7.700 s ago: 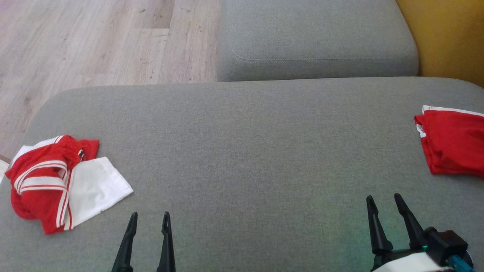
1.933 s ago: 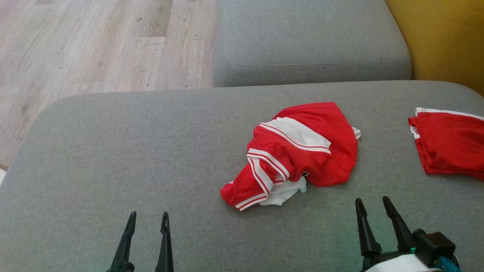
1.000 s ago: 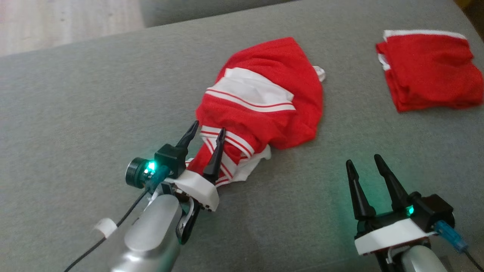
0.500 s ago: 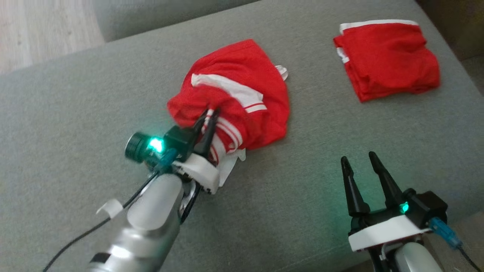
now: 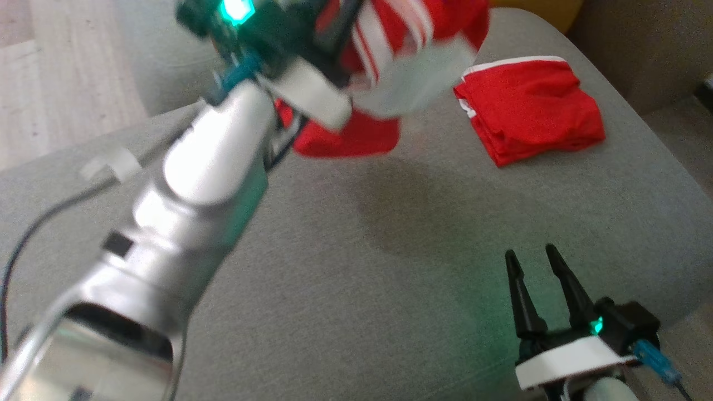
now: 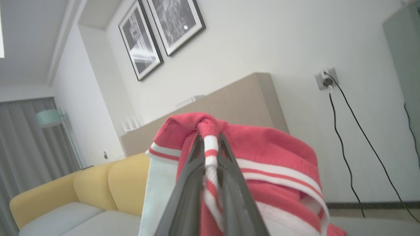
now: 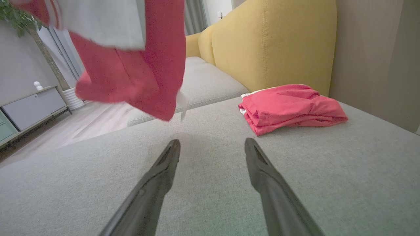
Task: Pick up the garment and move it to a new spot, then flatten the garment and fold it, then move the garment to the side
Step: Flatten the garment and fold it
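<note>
Now carrying: the left tool pinches the garment above the cushion.
The right tool stands parted, empty; next, lay the garment flat there.

Soft, even daylight fills the room. In the head view the left arm and the lifted garment are smeared by motion blur, while the folded red cloth is sharp. A faint, soft-edged shadow lies on the grey sofa cushion beneath the garment. A green lamp by the right gripper tints the cushion around it. In the left wrist view the left gripper is out of focus toward the bottom edge, a small glare spot sits on a framed picture, and the wall lines lean and bow toward the edges. In the right wrist view the hanging garment is blurred.
</note>
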